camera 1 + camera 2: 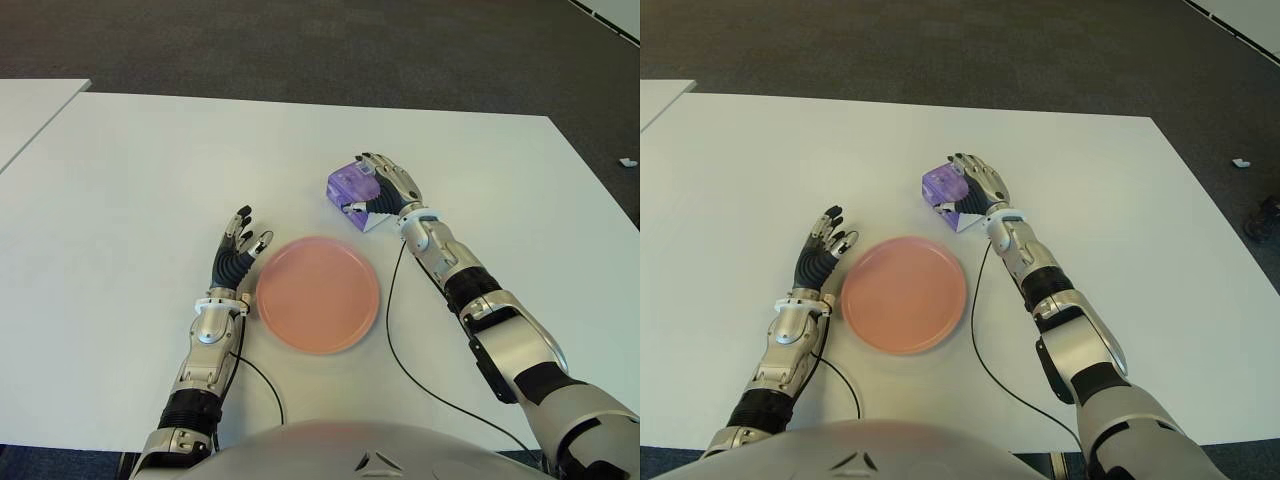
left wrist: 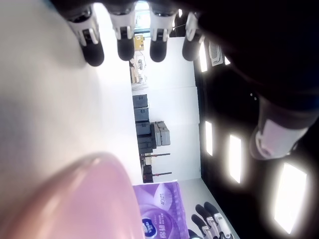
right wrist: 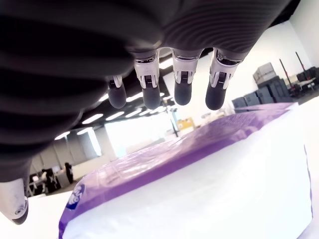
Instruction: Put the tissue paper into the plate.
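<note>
White tabletop (image 1: 140, 180) is bearing our purple plastic-wrapped tissue pack (image 1: 352, 186), beyond the round pink plate (image 1: 317, 293). Our right hand (image 1: 385, 190) is draping extended fingers (image 3: 183, 84) over it, not yet clamping; our left hand (image 1: 238, 252) is hovering spread beside the plate's left edge. We are judging it light, soft and slick, so we are favouring its long sides.

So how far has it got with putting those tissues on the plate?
Nothing is finished: the pink plate has nothing on it. The purple tissue pack is on the white table beyond the plate. The right hand is at the pack, fingers over its top but not visibly closed on it. The left hand shows open beside the plate's left edge. Gripping, lifting and carrying it over remain.
</note>
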Tool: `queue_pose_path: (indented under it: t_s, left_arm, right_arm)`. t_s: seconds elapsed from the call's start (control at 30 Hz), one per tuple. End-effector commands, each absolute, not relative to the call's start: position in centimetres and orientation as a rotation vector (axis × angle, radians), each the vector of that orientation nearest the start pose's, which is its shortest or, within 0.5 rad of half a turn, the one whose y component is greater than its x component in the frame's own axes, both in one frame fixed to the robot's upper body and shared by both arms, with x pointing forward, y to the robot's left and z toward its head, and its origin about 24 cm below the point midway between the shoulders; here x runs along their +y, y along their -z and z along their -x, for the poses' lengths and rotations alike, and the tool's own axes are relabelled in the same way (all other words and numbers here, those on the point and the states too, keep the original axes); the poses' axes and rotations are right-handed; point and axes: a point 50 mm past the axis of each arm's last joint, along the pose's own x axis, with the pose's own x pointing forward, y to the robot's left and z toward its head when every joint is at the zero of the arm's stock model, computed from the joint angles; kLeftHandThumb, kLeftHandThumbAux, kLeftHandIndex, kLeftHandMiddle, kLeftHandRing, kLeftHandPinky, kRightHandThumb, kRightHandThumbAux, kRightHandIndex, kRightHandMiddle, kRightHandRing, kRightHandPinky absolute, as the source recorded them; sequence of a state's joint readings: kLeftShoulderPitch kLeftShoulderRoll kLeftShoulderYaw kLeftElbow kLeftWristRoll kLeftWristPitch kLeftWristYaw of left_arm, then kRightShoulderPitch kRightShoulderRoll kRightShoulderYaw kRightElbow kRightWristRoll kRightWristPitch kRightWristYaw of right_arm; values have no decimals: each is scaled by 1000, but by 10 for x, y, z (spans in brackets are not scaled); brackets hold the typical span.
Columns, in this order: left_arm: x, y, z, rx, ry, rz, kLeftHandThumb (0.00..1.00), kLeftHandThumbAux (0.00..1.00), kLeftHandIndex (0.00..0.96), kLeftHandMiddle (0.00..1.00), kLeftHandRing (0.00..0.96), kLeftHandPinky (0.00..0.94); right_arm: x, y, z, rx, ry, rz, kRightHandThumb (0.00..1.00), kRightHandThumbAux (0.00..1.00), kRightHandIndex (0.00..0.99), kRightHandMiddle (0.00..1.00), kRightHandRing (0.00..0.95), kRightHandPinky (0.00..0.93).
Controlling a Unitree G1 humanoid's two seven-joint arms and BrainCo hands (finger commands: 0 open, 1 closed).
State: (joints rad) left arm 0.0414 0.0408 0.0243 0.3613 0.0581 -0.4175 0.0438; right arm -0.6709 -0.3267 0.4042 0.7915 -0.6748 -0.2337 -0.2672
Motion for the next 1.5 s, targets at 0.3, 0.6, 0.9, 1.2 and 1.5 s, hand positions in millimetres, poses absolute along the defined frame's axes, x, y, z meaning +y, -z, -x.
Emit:
queue_pose_path:
  t_s: [0.3,0.6,0.9,1.2,1.5]
  left_arm:
    - [169,28,-220,101,-48,-93,0,518,0,0,0,0]
    - [168,28,-219,101,-38,-88,0,528,0,0,0,0]
    - [167,28,-219,108,-48,-87,0,526,0,0,0,0]
    - [167,28,-219,96,-69,-93,0,520,0,0,0,0]
    - [167,28,-218,89,-78,-88,0,519,1,0,0,0]
  right_arm:
    - [-139,-70,-353,-251,-198,1124,72,535,0,24,0,0]
    - [-139,-70,-349,-259,-207,1104,65,527,0,27,0,0]
    - [-138,-67,-348,-242,-232,1112,54,524,0,25,0,0]
    - [-133,-59,-348,-216,-270,1121,61,527,0,18,0,0]
    - [-128,-46,-352,-183,-289,1156,75,532,0,27,0,0]
